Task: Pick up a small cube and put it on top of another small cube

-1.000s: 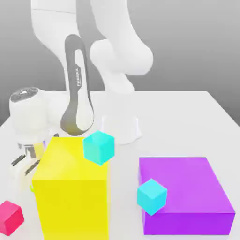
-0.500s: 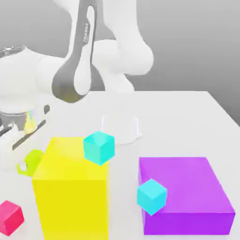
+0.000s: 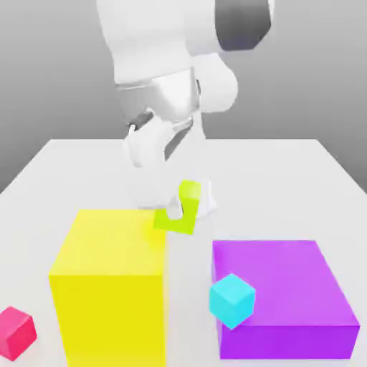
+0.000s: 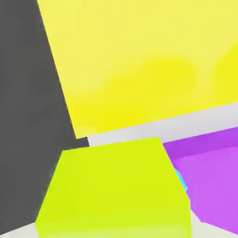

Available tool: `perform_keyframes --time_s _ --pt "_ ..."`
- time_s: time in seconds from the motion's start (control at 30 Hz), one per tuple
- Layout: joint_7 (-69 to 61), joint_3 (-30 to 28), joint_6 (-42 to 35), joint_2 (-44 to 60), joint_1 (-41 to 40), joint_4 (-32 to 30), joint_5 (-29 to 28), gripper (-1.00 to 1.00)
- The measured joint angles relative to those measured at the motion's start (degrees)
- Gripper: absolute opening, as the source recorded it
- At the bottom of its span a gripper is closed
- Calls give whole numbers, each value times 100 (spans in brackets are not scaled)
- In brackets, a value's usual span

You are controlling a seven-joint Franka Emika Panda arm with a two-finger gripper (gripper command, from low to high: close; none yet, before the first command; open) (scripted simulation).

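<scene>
The claw (image 3: 174, 212) is clamped on the lime cube (image 3: 189, 203) near the yellow block (image 3: 111, 244); best to center it above a cyan cube (image 3: 232, 301), lower gently, then release.

yellow block (image 3: 111, 312): tall | purple block (image 3: 287, 283): low | pink-red cube (image 3: 16, 334): near yellow block

From the exterior view's left: a cube (image 3: 16, 334), a big block (image 3: 111, 287), another block (image 3: 294, 287), a second cube (image 3: 231, 301) overlapping it
</scene>
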Motion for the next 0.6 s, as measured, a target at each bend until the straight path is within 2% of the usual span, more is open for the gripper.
perform_keyframes --time_s 0.3,0.5,0.53,0.6 --pt "1688 724 496 318 192 -333 -832 -100" --pt "2315 848 1450 1112 103 -576 -1570 -100" --pt "2381 839 1608 1248 109 -611 -1657 100" --pt "2381 839 1608 1248 103 -611 -1657 100"
